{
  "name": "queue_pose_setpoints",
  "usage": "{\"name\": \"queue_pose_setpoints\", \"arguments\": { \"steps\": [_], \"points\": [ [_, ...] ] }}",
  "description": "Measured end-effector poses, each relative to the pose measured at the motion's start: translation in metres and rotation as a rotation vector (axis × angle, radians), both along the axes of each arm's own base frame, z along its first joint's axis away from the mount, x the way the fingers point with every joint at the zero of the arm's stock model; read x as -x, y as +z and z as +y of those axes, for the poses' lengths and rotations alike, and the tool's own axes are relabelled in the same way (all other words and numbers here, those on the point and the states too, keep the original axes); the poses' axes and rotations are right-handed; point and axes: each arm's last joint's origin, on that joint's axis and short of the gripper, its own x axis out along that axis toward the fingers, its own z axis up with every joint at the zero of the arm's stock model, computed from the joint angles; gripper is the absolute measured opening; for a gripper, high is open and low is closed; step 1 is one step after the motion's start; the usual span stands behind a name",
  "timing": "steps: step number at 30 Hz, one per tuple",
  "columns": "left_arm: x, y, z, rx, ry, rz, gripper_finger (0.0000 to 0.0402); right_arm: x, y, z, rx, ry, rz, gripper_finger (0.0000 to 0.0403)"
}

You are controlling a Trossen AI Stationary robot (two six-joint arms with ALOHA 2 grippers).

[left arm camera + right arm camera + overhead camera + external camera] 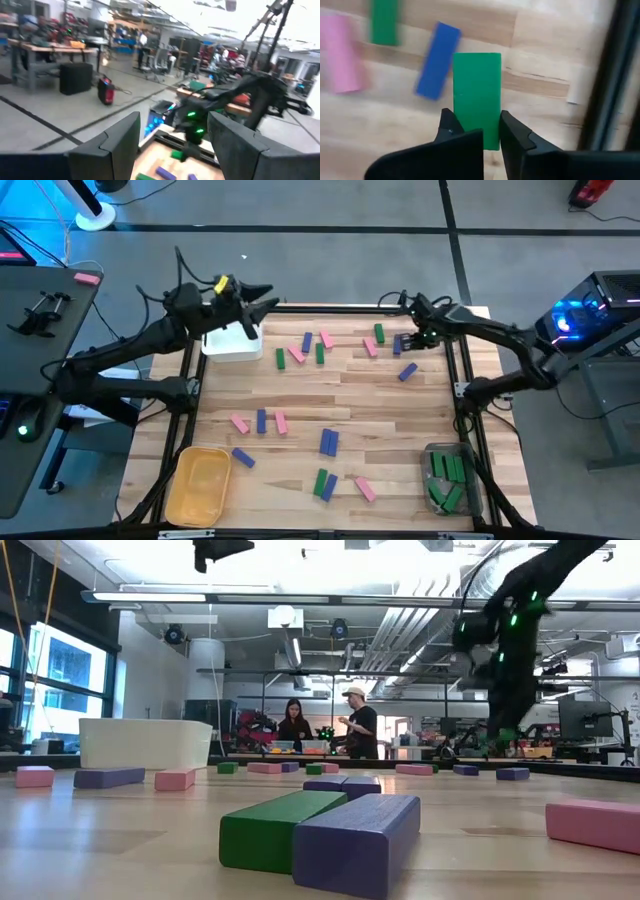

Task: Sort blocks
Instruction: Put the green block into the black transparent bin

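The bench (400,410) carries many loose blocks (328,442); only a few green ones lie in the clear bin (447,477), so sorting looks barely begun. The white bin (232,344) and yellow bin (199,483) sit near edges. The right end effector (476,131) pinches a green block (477,95) near the far rail. The left end effector (172,137) hangs spread above the white bin.

A wooden desk (400,410) carries three bins: a white bin (232,345) near the 11 o'clock corner, a yellow bin (198,485) at 7 o'clock, and a clear bin (432,455) at 5 o'clock. Beyond the desk, two people (325,725) stand at a distant workbench.
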Motion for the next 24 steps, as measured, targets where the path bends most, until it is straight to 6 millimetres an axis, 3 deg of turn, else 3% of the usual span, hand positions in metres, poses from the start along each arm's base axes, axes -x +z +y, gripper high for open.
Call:
{"name": "queue_pose_setpoints", "arguments": {
  "steps": [7, 13, 18, 24],
  "points": [
    [0.004, -0.001, 0.01, 0.0, 0.04, 0.005, 0.0217, 0.013, 0.061, 0.056, -0.013, 0.089, -0.295, 0.0007],
    [-0.001, -0.008, 0.02, 0.012, -0.016, 0.039, 0.0217, 0.017, 0.079, 0.118, -0.263, 0.155, -0.483, 0.0003],
    [-0.005, -0.014, 0.027, 0.027, -0.017, 0.063, 0.0217, 0.02, 0.075, 0.166, -0.595, 0.248, -0.35, 0.0003],
    [-0.006, -0.015, 0.029, 0.03, -0.011, 0.068, 0.0217, 0.023, 0.068, 0.21, -0.819, 0.324, -0.096, 0.0009]
  ]
}}
